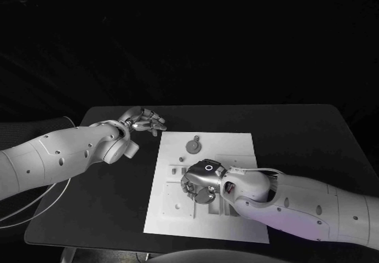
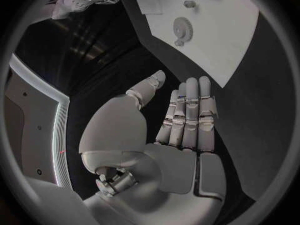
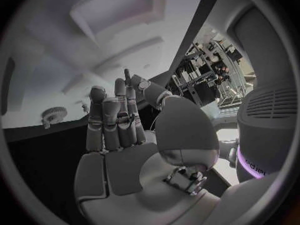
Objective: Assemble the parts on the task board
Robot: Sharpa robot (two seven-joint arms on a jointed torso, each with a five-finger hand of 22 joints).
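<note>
The white task board (image 1: 229,150) lies in the middle of the black table. A grey gear part (image 1: 193,146) rests on its far half and shows small in the left wrist view (image 2: 182,29) and the right wrist view (image 3: 53,116). My right hand (image 1: 201,181) hangs over the board's middle, fingers pointing down at the fixtures. In its wrist view the fingers (image 3: 115,120) are curled and the thumb tip sits close to a fingertip; I cannot tell whether anything is pinched there. My left hand (image 1: 142,121) hovers off the board's far left corner, flat and empty (image 2: 181,130).
Raised white fixtures and slots (image 1: 178,200) crowd the board's near left part, partly hidden by my right hand. Bare black table (image 1: 308,137) lies on both sides of the board. My left forearm (image 1: 63,156) crosses the table's left side.
</note>
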